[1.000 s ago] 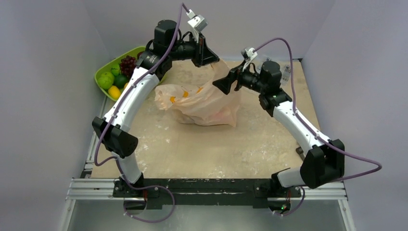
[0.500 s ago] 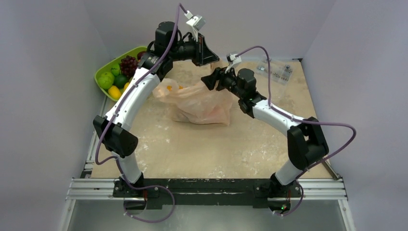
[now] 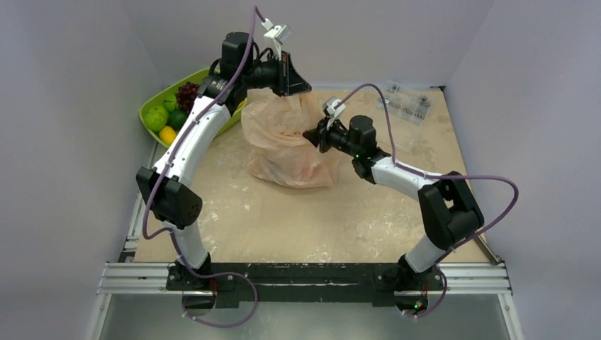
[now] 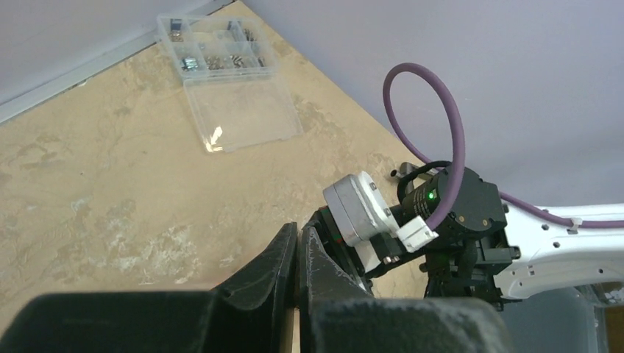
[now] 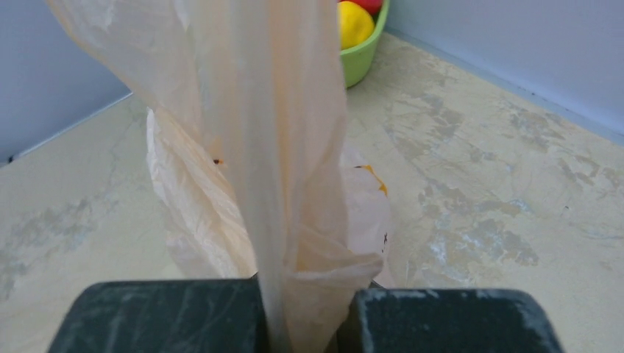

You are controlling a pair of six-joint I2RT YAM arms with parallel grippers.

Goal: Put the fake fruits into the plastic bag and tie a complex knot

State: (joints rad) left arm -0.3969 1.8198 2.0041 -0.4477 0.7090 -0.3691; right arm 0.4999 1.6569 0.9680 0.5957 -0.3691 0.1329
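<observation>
The plastic bag [image 3: 287,138], thin crinkly translucent peach film, sits toward 12 o'clock on the mottled tan worktop [image 3: 283,219]. It is drawn up tall, its long axis near upright. The left gripper [image 3: 296,83] has its jaws pinched together on the bag's top, and the right gripper [image 3: 310,136], at its 3 o'clock side, clamps a gathered, pleated band of film.
</observation>
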